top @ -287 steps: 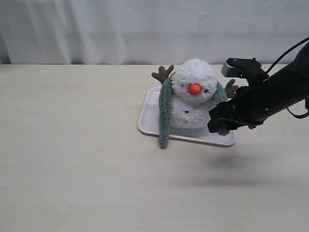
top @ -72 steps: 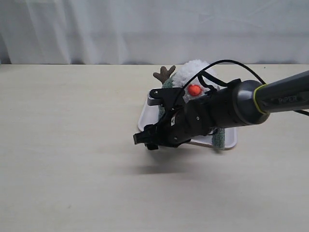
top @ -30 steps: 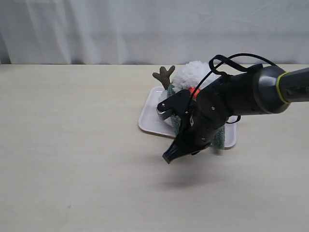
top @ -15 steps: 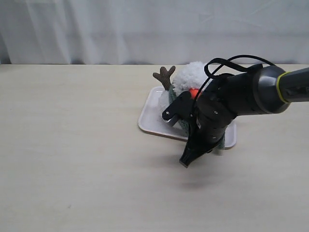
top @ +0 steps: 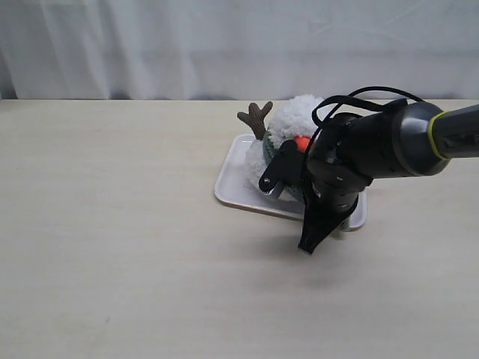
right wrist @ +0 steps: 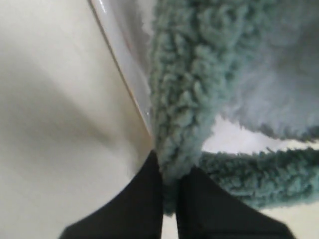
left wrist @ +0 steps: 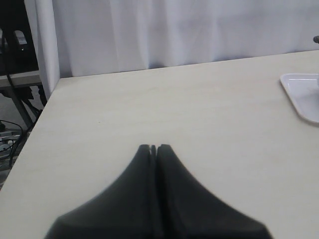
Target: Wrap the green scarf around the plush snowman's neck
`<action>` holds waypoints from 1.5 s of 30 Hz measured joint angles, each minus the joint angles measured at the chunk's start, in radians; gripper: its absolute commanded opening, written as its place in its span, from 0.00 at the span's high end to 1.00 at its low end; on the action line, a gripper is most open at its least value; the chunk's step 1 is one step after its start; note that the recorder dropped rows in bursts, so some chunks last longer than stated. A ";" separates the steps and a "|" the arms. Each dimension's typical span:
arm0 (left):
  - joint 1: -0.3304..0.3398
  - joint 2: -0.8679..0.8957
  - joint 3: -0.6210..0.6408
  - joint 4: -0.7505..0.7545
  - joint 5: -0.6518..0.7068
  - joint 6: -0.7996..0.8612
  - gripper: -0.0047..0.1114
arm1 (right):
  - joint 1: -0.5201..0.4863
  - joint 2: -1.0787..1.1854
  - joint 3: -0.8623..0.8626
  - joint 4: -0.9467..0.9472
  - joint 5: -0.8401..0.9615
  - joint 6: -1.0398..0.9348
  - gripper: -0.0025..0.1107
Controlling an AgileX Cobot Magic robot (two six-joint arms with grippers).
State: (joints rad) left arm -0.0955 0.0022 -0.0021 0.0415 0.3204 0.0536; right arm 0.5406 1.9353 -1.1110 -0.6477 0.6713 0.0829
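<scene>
Now right gripper (right wrist: 172, 173) pinches the green scarf (right wrist: 184, 99) — left gripper (left wrist: 153, 148) pressed together

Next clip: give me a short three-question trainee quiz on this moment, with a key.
1. True or false: the left fingers hold the scarf.
2. What does the snowman sit on? A tray; B bowl; C box.
3. Which arm's fingers pinch the scarf?
Key: 1 false, they are shut on nothing; 2 A; 3 the right fingers.
</scene>
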 measured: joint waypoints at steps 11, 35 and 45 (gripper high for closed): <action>0.000 0.000 0.000 0.000 0.000 0.000 0.96 | 0.000 -0.001 0.000 0.078 0.009 0.012 0.59; 0.000 0.000 0.000 0.000 0.000 0.000 0.96 | -0.199 -0.117 0.239 0.124 -0.424 0.588 0.43; 0.000 0.000 0.000 0.000 0.000 0.000 0.96 | -0.220 -0.060 0.239 0.120 -0.578 0.585 0.70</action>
State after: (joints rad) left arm -0.0955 0.0022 -0.0021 0.0415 0.3204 0.0536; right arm 0.3206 1.8748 -0.8720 -0.5280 0.0938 0.6674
